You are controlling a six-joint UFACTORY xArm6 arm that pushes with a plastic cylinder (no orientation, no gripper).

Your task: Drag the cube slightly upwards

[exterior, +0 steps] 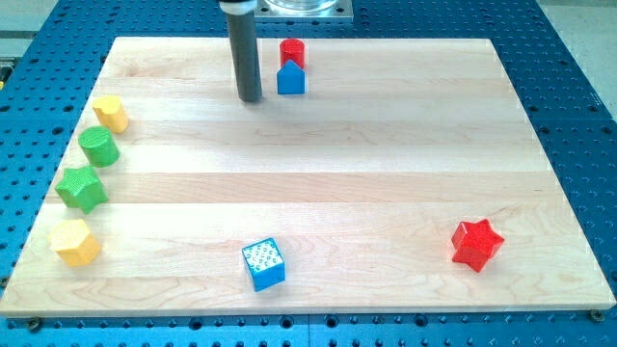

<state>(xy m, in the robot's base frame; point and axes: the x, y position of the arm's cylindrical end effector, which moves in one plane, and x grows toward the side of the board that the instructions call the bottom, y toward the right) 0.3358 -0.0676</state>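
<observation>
Our bare dark rod's tip (250, 98) rests near the board's top, well apart from the blue cube (263, 264) at bottom; dragging seemingly not yet begun.

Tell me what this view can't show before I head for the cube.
- Rod above my tip: cut off by the view's top edge, so the arm is out of sight.
- Red cylinder: its lower part is hidden behind the blue house-shaped block; whether they touch cannot be told.
- Blue cube: its far faces are turned away from the camera, and the white pattern on top is too small to read.
</observation>
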